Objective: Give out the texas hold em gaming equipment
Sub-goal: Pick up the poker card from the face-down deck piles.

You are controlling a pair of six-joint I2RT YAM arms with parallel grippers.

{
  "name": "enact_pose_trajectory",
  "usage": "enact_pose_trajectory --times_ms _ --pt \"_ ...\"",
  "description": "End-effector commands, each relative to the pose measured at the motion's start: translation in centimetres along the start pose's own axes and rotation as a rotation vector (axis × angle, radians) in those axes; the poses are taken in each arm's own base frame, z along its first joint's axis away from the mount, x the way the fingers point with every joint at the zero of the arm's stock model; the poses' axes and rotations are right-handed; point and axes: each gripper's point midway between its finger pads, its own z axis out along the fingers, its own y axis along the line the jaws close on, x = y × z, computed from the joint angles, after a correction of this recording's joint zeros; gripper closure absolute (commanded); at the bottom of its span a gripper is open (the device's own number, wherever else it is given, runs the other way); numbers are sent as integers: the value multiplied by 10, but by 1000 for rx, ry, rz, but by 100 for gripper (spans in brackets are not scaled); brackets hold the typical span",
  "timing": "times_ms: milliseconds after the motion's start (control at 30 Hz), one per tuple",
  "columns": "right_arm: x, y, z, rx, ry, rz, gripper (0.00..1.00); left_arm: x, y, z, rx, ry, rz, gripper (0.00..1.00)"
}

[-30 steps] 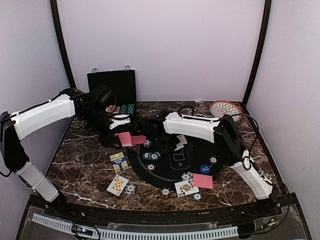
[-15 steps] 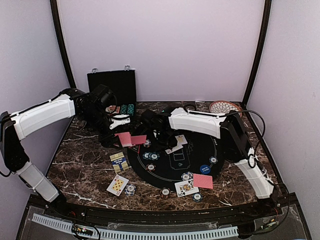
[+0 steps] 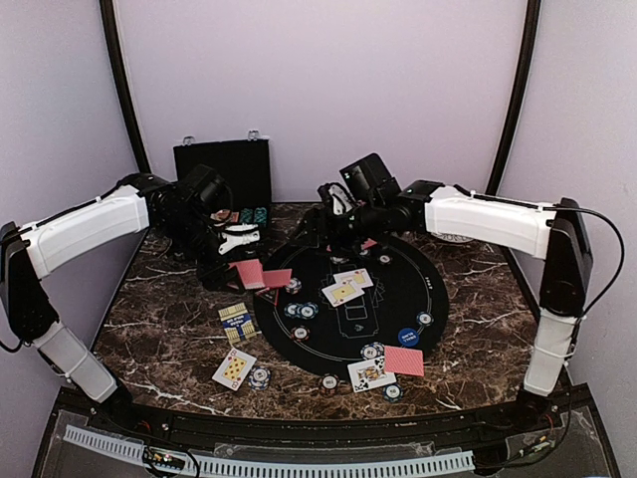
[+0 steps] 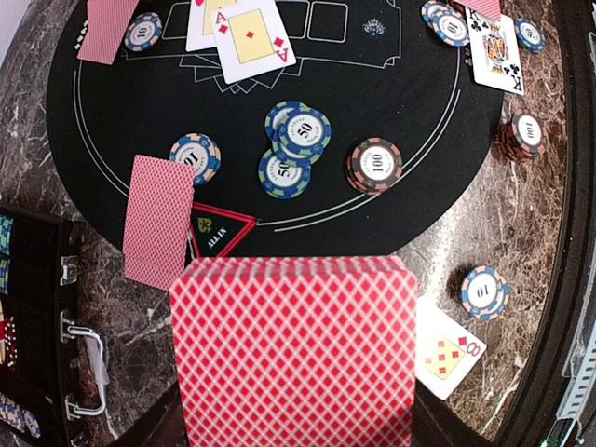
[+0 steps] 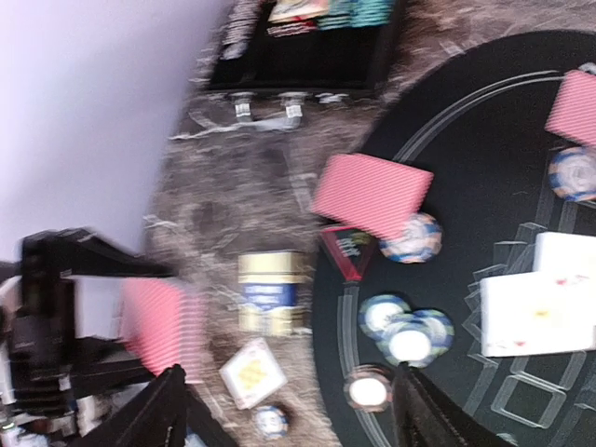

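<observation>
My left gripper (image 3: 229, 267) is shut on a deck of red-backed cards (image 4: 293, 349), held above the mat's left edge; the deck hides its fingers in the left wrist view. My right gripper (image 3: 315, 229) hangs raised over the back left of the black round mat (image 3: 398, 299), open with nothing between its fingers (image 5: 172, 410). Two face-up cards (image 3: 346, 287) lie on the mat. Blue striped chips (image 4: 293, 135) and a brown chip (image 4: 374, 164) sit near a face-down card (image 4: 158, 219). A blue button disc (image 3: 406, 337) lies at the mat's front right.
The open black chip case (image 3: 224, 174) stands at the back left. A blue and gold card box (image 3: 237, 321) and an eight of diamonds (image 3: 233, 366) lie on the marble, left front. More chips, a king (image 3: 366, 374) and a face-down card (image 3: 403, 360) lie along the mat's front.
The right gripper has opened, and its arm has risen and swung back from the face-up cards to above the mat's back edge. The left arm has not moved.
</observation>
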Motion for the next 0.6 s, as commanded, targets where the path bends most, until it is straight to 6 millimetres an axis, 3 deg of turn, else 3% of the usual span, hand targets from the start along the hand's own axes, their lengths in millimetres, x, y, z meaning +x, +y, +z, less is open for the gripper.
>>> enact_pose_trajectory --times_ms 0,567 --pt "18 48 6 -321 78 66 20 -17 3 -13 -3 -63 4 100" --pt "54 66 38 -454 242 95 13 -30 4 -16 12 -104 -12 100"
